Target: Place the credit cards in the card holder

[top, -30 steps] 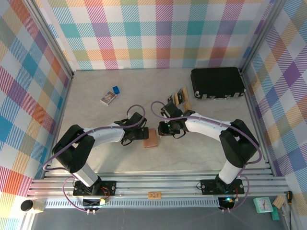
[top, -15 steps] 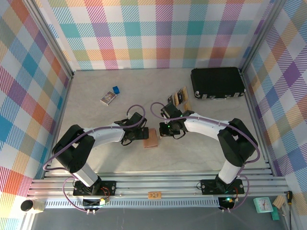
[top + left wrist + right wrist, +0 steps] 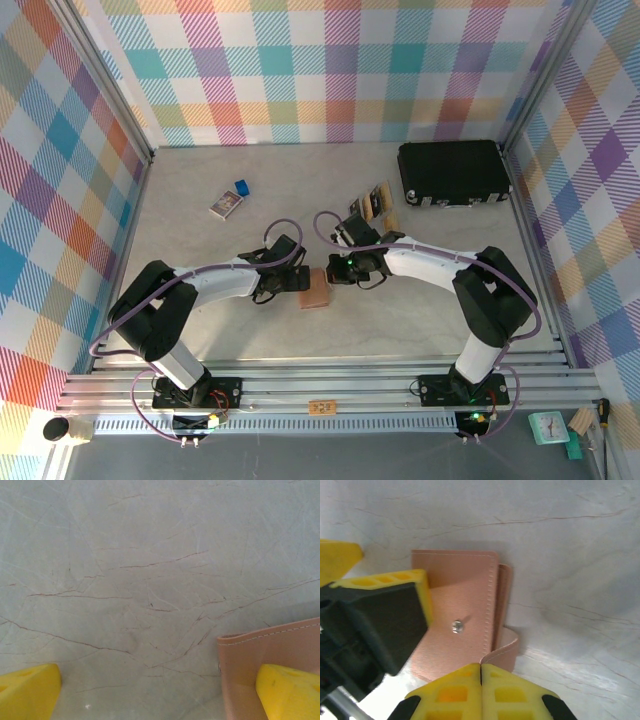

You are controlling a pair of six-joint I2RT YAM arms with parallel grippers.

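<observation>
Top view: the tan card holder (image 3: 316, 291) lay mid-bench (image 3: 200, 330). The left gripper (image 3: 299, 283) sat at its 9 o'clock, the right gripper (image 3: 331, 272) at its 1 o'clock, both crowding it. The credit cards (image 3: 376, 202) lay at 1 o'clock from the holder, well apart, beside the black case (image 3: 455, 172).

Left wrist: jaws wide apart, 1 over the holder's corner, 1 over bare bench.

Right wrist: jaws pressed together at 6 o'clock, tips against the curled flap (image 3: 503, 650); couldn't tell if it was nipped.

Handling, prob.: holder is soft, light, apt to slide, so pin the body and lift the flap's free edge. Cards are thin, stiff, flat, so take 1 by an edge. Open bench lay toward 6 and 12 o'clock, but the arms were tight over the holder.
</observation>
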